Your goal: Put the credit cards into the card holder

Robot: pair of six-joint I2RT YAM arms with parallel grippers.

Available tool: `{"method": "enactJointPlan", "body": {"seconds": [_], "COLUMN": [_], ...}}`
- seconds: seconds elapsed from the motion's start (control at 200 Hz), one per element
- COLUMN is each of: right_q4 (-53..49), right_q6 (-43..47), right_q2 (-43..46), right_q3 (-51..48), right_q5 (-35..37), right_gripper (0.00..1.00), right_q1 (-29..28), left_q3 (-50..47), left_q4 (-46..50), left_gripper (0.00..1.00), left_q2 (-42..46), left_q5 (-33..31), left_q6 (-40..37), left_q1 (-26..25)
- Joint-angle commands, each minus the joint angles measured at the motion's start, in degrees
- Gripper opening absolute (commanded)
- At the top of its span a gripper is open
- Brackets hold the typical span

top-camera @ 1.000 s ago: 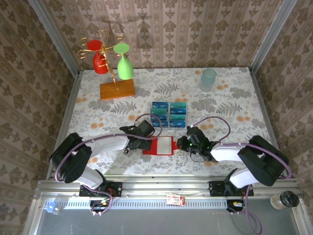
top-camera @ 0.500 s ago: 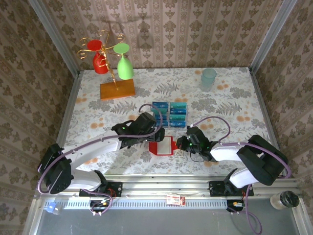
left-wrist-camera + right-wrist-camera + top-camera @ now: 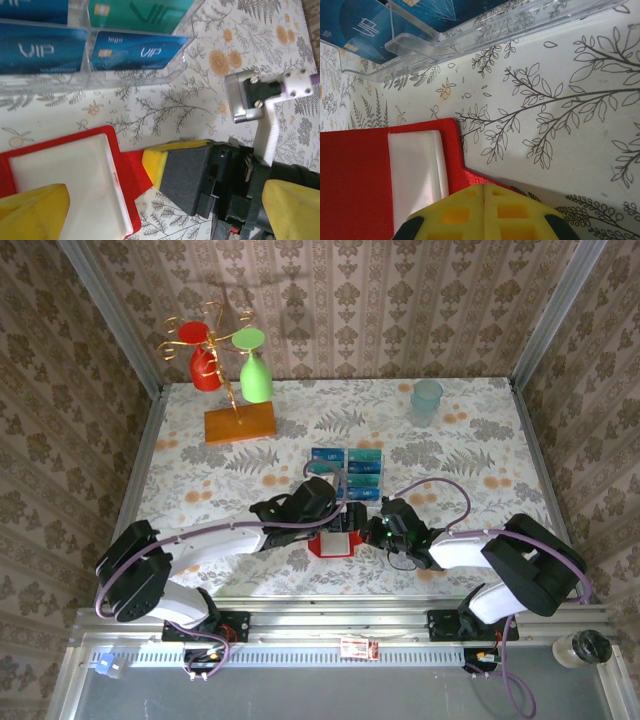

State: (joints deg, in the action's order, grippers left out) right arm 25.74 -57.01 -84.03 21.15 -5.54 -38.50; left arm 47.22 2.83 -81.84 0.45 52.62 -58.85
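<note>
The credit cards (image 3: 346,468) stand in a clear acrylic rack behind the holder; in the left wrist view a blue one (image 3: 140,50) and a teal one (image 3: 142,9) show their print. The red card holder (image 3: 326,546) lies open on the table, its white inside (image 3: 60,185) facing up. My left gripper (image 3: 340,520) hovers over it, and its yellow fingers (image 3: 32,212) stand wide open with nothing held. My right gripper (image 3: 368,532) is shut, its yellow tips (image 3: 485,200) pinching the holder's red side tab (image 3: 477,180).
A wire stand with a red and a green goblet (image 3: 228,365) on a wooden base is at the back left. A teal cup (image 3: 427,398) sits at the back right. The rack's clear front wall (image 3: 470,37) lies just beyond the holder.
My left arm has swung right and forward, from left of the card holder to above it, now covering its back edge from above. The right gripper has stayed on the tab.
</note>
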Motion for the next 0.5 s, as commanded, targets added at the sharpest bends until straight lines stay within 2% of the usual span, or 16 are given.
{"method": "enactJointPlan", "body": {"seconds": [0.0,0.225,0.495], "right_q4": [-1.96,-1.98,-2.60], "right_q6": [-0.69,-1.73,-3.99], "right_q2": [-1.40,-0.80,0.70], "right_q3": [-0.98,-2.46,-4.52], "right_q5": [1.65,2.75,4.64], "right_gripper": [0.01,0.00,0.00], "right_q1": [-0.34,-0.32,-0.43], "left_q3": [-3.53,-9.88,-15.24], "left_q4": [-3.75,-4.70,-7.72], "left_gripper": [1.00,1.00,1.00], "left_q2": [0.30,2.85,3.09], "left_q5": [0.01,-3.57,-8.34], "left_q6": [4.69,4.33,-4.06], "left_q1": [-0.39,-0.21,-0.12]}}
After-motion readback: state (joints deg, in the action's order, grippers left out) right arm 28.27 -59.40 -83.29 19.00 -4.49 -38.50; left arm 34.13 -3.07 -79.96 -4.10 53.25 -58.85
